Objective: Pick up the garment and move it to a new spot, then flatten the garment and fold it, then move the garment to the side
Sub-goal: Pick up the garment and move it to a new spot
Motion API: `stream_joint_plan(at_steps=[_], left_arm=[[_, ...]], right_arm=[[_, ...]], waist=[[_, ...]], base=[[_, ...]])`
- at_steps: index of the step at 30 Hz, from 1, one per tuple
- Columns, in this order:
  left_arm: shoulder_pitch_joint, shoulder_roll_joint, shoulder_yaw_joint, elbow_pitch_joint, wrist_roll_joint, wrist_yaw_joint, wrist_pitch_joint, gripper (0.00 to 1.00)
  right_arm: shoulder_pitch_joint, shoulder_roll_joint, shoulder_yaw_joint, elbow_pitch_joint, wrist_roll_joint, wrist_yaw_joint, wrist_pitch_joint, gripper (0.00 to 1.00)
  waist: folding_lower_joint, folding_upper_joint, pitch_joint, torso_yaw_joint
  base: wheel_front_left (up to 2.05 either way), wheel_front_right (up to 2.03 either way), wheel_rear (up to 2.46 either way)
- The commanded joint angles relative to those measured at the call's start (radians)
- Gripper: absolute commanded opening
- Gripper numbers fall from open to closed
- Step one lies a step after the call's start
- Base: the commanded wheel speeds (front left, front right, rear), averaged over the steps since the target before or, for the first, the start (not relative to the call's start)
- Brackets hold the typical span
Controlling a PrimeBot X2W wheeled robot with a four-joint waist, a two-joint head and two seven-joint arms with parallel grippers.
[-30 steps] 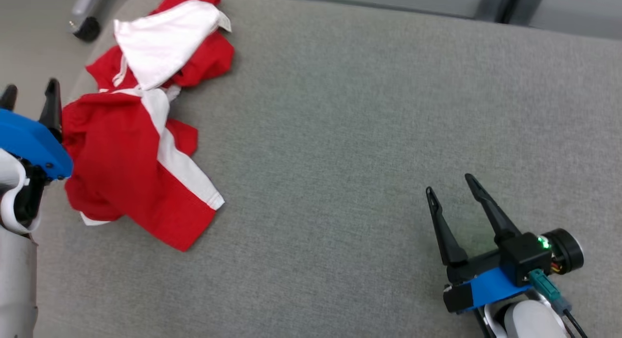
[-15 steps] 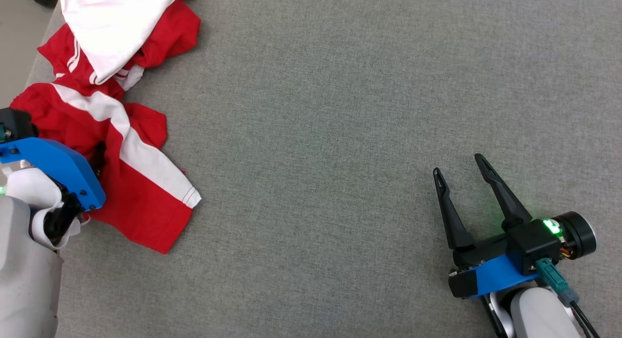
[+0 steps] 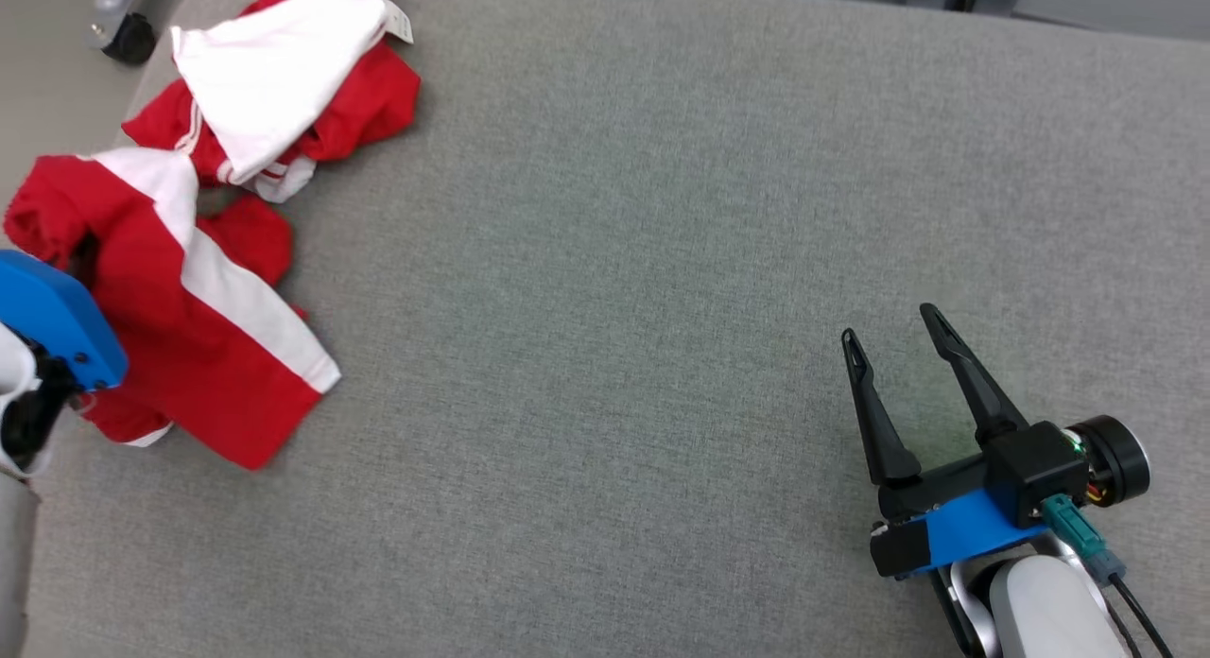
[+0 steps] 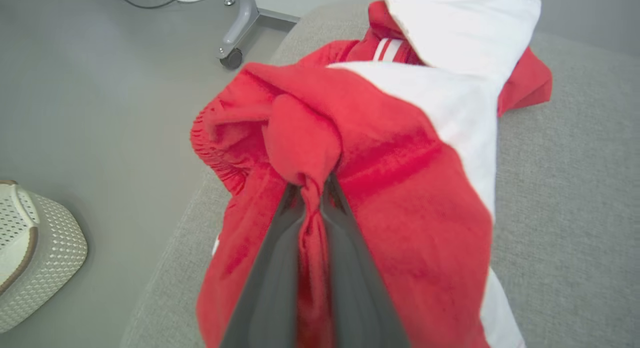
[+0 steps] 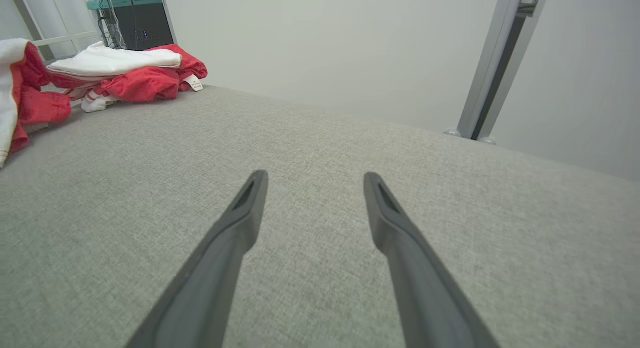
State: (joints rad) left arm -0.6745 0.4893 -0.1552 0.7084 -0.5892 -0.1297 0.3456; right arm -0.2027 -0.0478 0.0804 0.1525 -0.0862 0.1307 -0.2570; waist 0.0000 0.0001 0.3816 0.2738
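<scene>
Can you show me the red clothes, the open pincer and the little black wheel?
garment (image 3: 217, 393): head view, on its red lower panel.
right pincer (image 3: 890, 323): head view, between its two fingertips.
wheel (image 4: 231, 59): left wrist view, on the dark roller.

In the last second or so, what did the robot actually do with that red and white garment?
The left fingers, open at the garment's edge a second ago, pushed into it and closed on a fold of red cloth, which now bunches around them. The right fingers stayed apart and empty over the grey cushion. The rest of the garment lies much as before.
</scene>
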Motion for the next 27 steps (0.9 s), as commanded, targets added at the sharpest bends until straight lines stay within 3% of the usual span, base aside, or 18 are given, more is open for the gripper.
stream_joint_plan(at_steps=[1,10,15,18,21,27], left_arm=[[-0.018,0.019,-0.006,-0.016,0.009,0.000,-0.011,0.00],[-0.043,0.139,-0.075,-0.225,0.040,0.000,-0.007,0.00],[-0.064,0.162,-0.135,-0.378,0.034,0.000,0.021,0.00],[-0.075,0.130,-0.156,-0.450,0.021,0.002,0.025,0.00],[-0.076,0.063,-0.175,-0.499,0.001,0.012,0.011,0.00],[-0.018,-0.118,-0.238,-0.498,-0.034,0.037,-0.069,0.00]], right_arm=[[-0.008,-0.005,-0.002,0.009,0.009,0.000,-0.005,1.00],[0.017,-0.004,-0.007,0.037,0.084,0.000,-0.009,1.00],[0.040,-0.004,-0.028,0.033,0.118,0.000,-0.009,1.00],[0.057,-0.004,-0.045,0.030,0.132,0.000,-0.009,1.00],[0.071,-0.004,-0.070,0.020,0.141,0.000,-0.009,1.00],[0.086,-0.004,-0.120,0.008,0.150,0.000,-0.009,1.00]], waist=[[0.0000,-0.0001,-0.022,-0.009],[0.0000,-0.0001,-0.150,-0.050],[0.0000,-0.0001,-0.208,-0.110],[0.0000,-0.0001,-0.231,-0.156],[0.0000,-0.0001,-0.240,-0.202],[0.0000,-0.0001,-0.241,-0.290]], base=[[0.00,0.00,0.00],[0.00,0.00,0.00],[0.00,0.00,0.00],[0.00,0.00,0.00],[0.00,0.00,0.00],[0.00,0.00,0.00]])
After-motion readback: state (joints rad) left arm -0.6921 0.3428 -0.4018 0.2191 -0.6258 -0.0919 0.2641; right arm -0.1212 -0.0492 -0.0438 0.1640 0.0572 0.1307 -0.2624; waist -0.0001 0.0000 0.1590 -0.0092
